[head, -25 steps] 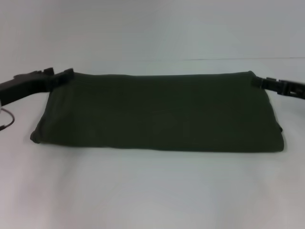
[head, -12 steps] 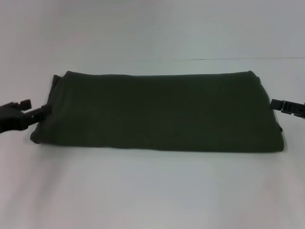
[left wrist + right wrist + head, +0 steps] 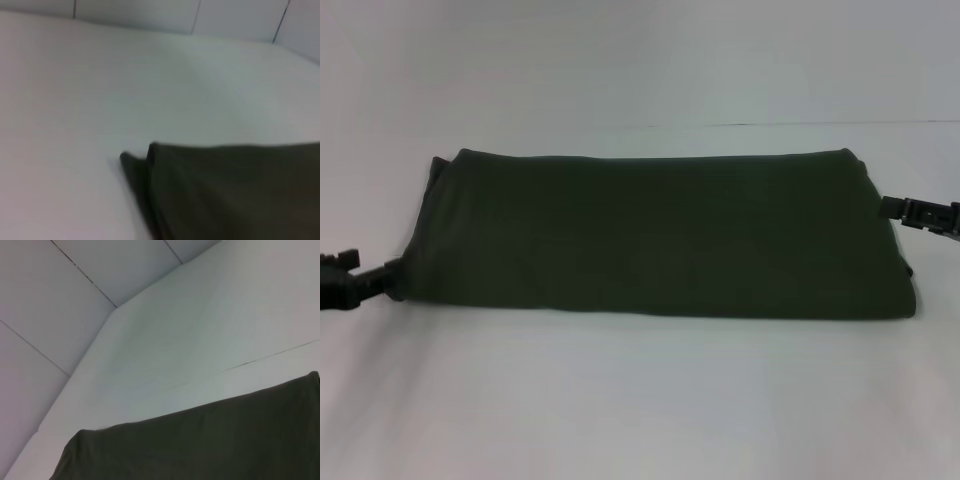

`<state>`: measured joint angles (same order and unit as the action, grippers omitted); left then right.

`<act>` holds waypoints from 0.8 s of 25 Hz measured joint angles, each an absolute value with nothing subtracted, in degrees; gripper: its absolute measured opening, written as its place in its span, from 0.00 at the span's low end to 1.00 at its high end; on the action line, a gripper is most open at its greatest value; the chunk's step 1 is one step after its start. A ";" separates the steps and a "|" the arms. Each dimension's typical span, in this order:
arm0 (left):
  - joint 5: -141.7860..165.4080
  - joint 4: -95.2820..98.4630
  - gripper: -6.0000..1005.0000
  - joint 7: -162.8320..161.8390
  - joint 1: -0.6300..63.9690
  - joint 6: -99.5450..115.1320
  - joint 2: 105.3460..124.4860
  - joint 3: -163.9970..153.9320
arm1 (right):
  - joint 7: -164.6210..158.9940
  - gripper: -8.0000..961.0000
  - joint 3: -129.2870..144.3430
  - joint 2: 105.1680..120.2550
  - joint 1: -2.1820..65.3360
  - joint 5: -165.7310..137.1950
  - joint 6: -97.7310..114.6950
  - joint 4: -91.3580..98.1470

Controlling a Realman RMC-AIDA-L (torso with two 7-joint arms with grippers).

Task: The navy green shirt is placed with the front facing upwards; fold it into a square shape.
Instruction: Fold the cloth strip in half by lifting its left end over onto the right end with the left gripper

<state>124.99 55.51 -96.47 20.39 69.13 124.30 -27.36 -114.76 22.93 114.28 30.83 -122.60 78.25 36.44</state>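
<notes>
Shirt point(image 3: 660, 235), one, folded, two pincers flanking, left pincer point(image 3: 390, 272) at near corner, right pincer point(image 3: 890, 207) beside edge, grips unclear.

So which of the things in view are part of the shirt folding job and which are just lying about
Part of the job:
- dark olive-green cotton shirt, folded into a wide band on the table
- left gripper, at the shirt's near left corner
- right gripper, beside the shirt's right edge

Just there:
- white table, nothing else lying on it
- pale panelled wall
</notes>
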 joint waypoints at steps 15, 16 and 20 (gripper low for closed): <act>128.48 52.65 0.71 -95.22 20.95 67.57 124.18 -28.44 | -114.87 0.71 23.12 114.41 30.81 -122.68 77.80 36.26; 128.79 52.65 0.71 -95.27 20.98 67.61 124.19 -28.45 | -114.87 0.71 23.13 114.41 30.77 -122.69 77.78 36.26; 129.20 52.58 0.69 -95.37 21.14 68.02 124.19 -28.48 | -114.87 0.71 23.11 114.42 30.60 -122.69 77.75 36.26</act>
